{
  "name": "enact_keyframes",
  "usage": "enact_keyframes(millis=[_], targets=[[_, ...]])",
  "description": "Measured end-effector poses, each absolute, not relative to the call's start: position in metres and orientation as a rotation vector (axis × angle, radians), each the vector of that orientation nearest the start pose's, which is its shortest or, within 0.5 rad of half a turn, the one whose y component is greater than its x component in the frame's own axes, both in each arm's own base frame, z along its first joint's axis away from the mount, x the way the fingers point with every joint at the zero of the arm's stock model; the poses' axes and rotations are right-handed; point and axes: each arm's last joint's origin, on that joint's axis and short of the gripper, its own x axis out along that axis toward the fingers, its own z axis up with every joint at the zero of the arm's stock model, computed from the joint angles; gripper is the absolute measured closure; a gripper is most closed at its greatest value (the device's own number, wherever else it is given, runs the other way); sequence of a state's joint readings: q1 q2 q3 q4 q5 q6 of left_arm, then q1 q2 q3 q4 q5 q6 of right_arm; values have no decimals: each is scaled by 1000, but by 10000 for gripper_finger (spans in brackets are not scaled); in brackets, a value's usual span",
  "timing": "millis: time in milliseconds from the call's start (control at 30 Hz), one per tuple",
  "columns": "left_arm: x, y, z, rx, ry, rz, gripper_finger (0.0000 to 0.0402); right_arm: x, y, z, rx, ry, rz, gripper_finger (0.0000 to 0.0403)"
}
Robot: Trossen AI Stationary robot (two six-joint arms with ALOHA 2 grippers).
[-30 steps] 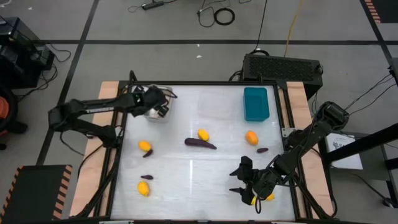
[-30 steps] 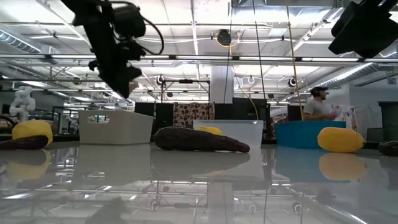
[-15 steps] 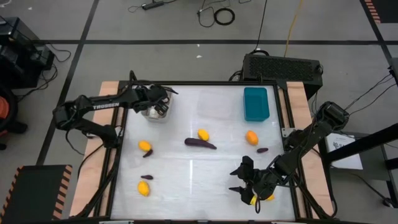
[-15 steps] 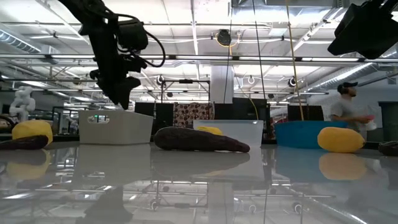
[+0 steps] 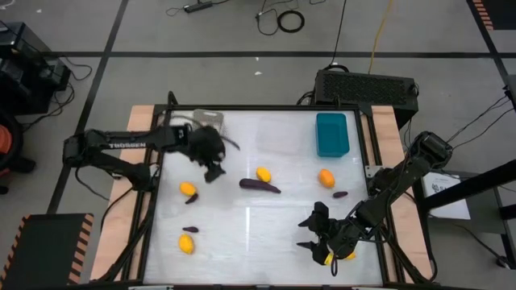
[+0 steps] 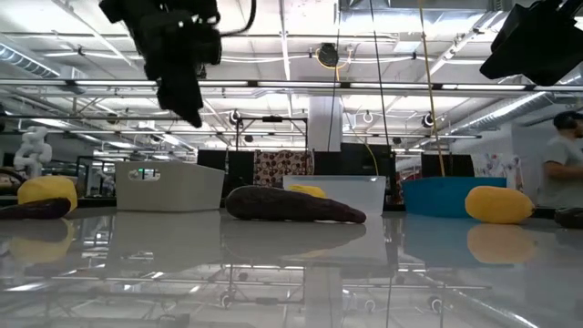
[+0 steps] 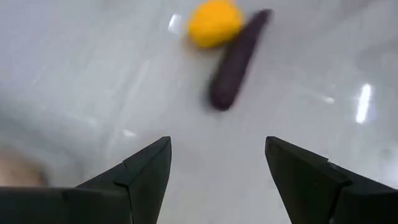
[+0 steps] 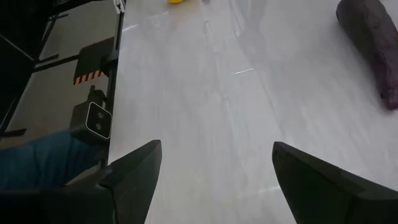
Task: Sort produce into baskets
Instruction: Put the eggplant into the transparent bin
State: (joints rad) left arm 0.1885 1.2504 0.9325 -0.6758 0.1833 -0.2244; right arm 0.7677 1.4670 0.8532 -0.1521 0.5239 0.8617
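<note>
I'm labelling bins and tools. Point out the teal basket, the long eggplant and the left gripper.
teal basket (image 5: 331,147), high view, near rim.
long eggplant (image 5: 260,186), high view, mid-body.
left gripper (image 5: 214,172), high view, between fingertips.

Five yellow-orange fruits (image 5: 264,174) lie on the desk (image 5: 242,221); one of them (image 5: 348,255) is partly hidden under the right arm. There are four dark purple eggplants: one long one (image 5: 260,186) and three small ones (image 5: 192,199). Three baskets stand along the far side: one light grey (image 5: 207,118), one clear (image 5: 278,134) and one teal-blue (image 5: 331,134). One black vented box (image 5: 364,84) sits behind the desk. No mushroom-like bulbs can be made out.
</note>
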Motion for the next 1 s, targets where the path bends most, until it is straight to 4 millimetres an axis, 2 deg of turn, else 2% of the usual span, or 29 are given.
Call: enact_keyframes(millis=[200, 333, 667, 1000], targets=[[269, -4, 248, -98, 857, 9, 134, 222, 194, 210, 390, 646, -49, 104], [286, -17, 232, 42, 853, -43, 134, 222, 194, 210, 390, 647, -49, 104], [318, -12, 178, 101, 939, -23, 134, 222, 194, 210, 378, 652, -49, 104], [331, -7, 147, 106, 983, 6, 134, 222, 194, 209, 375, 654, -49, 104]])
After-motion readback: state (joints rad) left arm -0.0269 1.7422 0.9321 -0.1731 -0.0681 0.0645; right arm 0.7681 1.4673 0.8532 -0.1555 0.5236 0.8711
